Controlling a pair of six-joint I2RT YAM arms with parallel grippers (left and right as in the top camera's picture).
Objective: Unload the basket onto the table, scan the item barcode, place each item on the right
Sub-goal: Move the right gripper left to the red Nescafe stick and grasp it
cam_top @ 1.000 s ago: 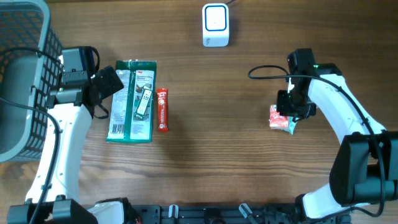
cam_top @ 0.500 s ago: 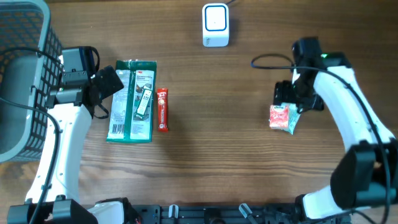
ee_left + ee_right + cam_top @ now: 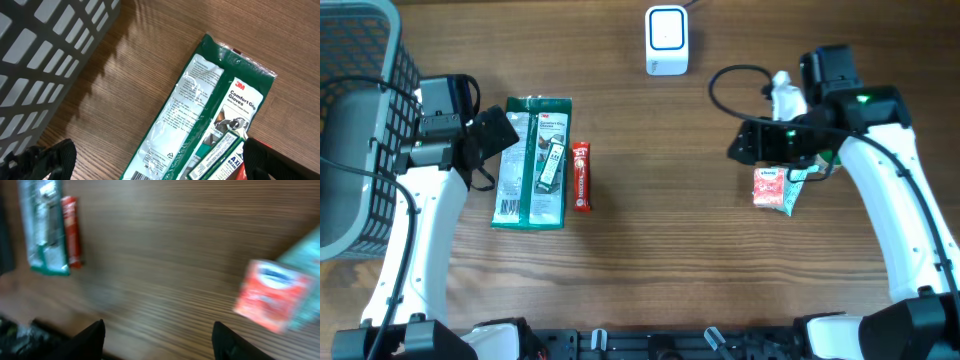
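Pouch [image 3: 772,189]: a red pouch lying flat on the wooden table [image 3: 650,260], nearer the robot than the white scanner [image 3: 667,41] and off to the scanner's right, well apart from it.
Pouch edge: a teal strip [image 3: 796,198] shows along the side turned away from the scanner; what it belongs to cannot be told.
Right gripper [image 3: 738,145]: hangs between scanner and pouch, just on the scanner side of the pouch, with its tips pointing toward the left arm.
Right claw: fingers [image 3: 90,339] spread wide with only bare wood between them, so it holds nothing. The wrist view is blurred.
Scanner: stands at the far middle of the table, its cable leading off the far edge.
Glove package [image 3: 531,162]: a long green pack, lying to the scanner's left and nearer the robot.
Red bar [image 3: 581,176]: a thin stick lying against the package's scanner-side edge.
Left gripper [image 3: 500,135]: sits at the package's far corner, on the side away from the scanner.
Left claw: jaws wide apart, gripping nothing.
Basket [image 3: 360,60]: grey mesh, farthest left of the scanner, beyond the left arm.
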